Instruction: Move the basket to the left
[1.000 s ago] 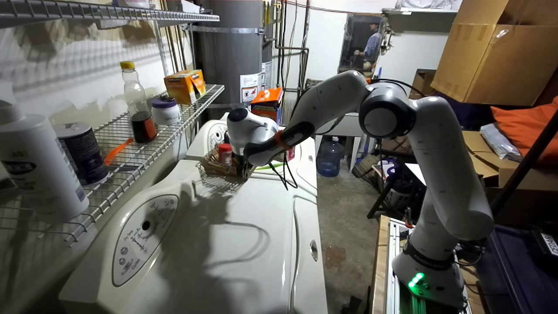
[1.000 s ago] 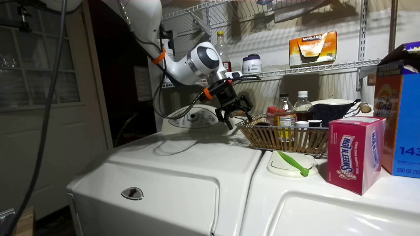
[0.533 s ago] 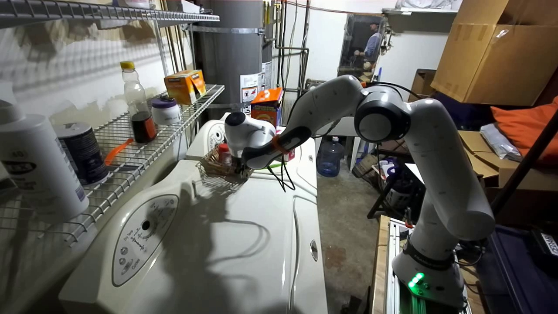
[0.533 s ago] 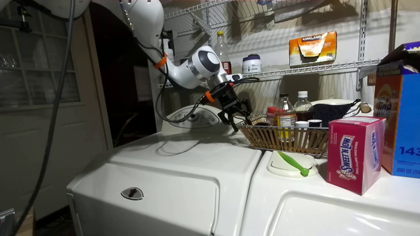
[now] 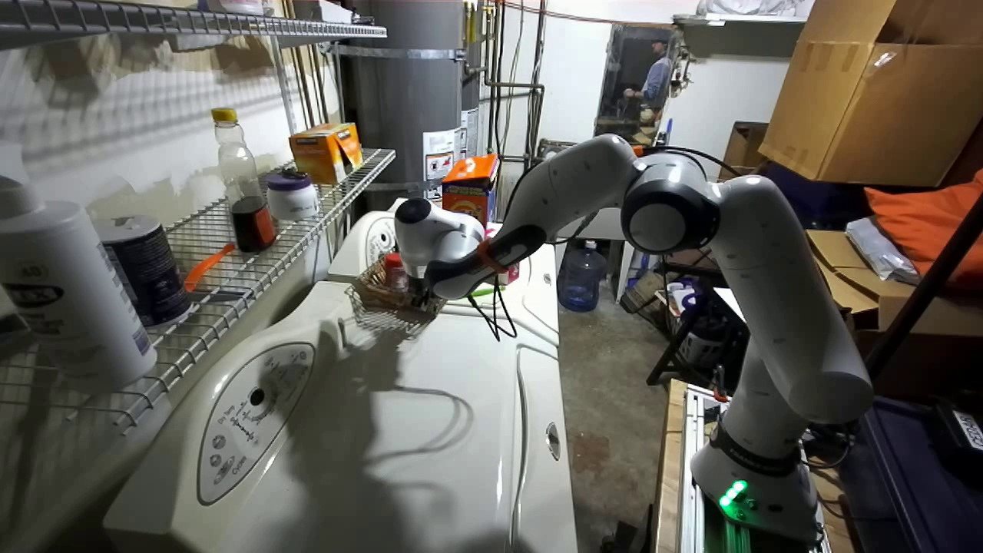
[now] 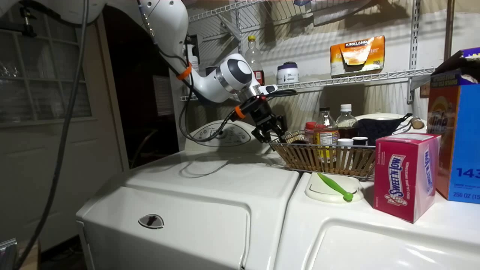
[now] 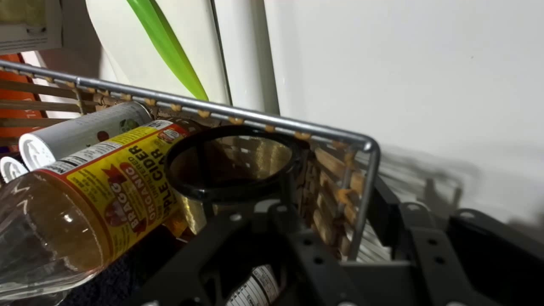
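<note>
The basket (image 6: 326, 159), woven tan slats under a metal rim, sits at the back across two white machines. It holds a red-capped jar (image 6: 309, 129), an apple cider bottle (image 7: 123, 191) and a dark-rimmed cup (image 7: 231, 163). My gripper (image 6: 275, 139) reaches down at the basket's near end in an exterior view; behind the arm it is mostly hidden in the opposite exterior picture of the basket (image 5: 376, 286). In the wrist view the gripper (image 7: 331, 208) straddles the end wall, one finger inside and one outside. The jaws are partly open, with a gap beside the inner finger.
Right of the basket stand a pink sweetener box (image 6: 405, 176) and a tall detergent box (image 6: 450, 142). A green utensil (image 6: 333, 185) lies in front. Above runs a wire shelf (image 6: 375, 78) with bottles and a carton. White machine top (image 6: 210, 176) extends left of the basket.
My gripper has come down and slightly right over the basket's end wall, and its jaws have narrowed. The basket and its contents have not moved.
</note>
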